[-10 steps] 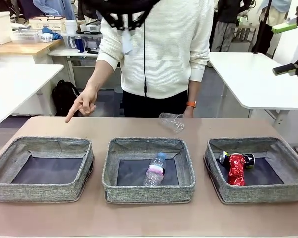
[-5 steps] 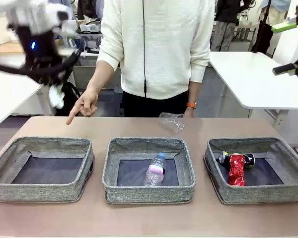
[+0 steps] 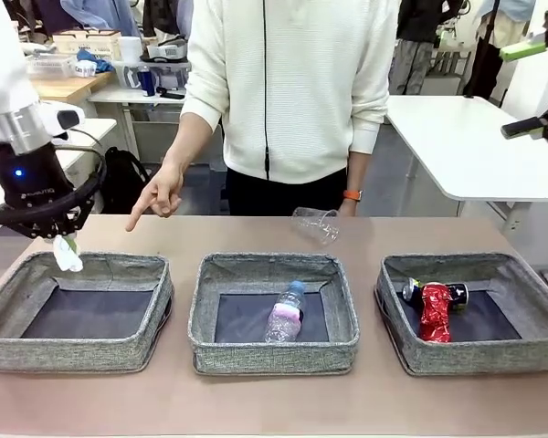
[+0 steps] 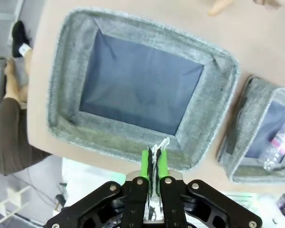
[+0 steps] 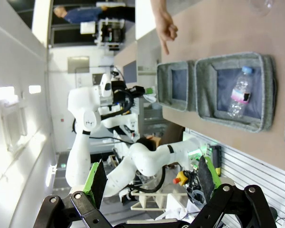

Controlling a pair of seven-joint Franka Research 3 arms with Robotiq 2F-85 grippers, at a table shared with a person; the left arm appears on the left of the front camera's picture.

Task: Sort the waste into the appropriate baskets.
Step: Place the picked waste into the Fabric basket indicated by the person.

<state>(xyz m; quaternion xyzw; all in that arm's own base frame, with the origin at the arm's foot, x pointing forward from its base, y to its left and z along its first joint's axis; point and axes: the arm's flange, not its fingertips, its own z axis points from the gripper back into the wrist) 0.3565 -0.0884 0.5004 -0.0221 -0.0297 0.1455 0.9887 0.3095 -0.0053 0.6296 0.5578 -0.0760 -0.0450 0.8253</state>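
Note:
My left gripper (image 3: 64,240) is shut on a crumpled white paper (image 3: 68,256) and hangs over the far left corner of the left basket (image 3: 155,315). In the left wrist view the paper (image 4: 155,153) sits pinched between the green pads (image 4: 145,161) above that basket's wall (image 4: 61,95). The middle basket (image 3: 205,319) holds a clear bottle (image 3: 286,312) with a blue cap. Crushed red and dark cans (image 3: 436,310) lie in the right basket (image 3: 539,306). A clear plastic cup (image 3: 317,224) lies on the table behind the middle basket. My right gripper (image 3: 532,88) is open, high at the right.
A person stands at the far side, one hand (image 3: 157,194) pointing down near the left basket's far edge. White tables stand behind at left and right (image 3: 475,146). The right wrist view looks down on the middle basket (image 5: 206,90) and bottle (image 5: 239,92) from afar.
My left arm has moved left from the top centre of the front view and dropped with the paper to just above the left basket. The person's hand keeps pointing. The right gripper has not moved.

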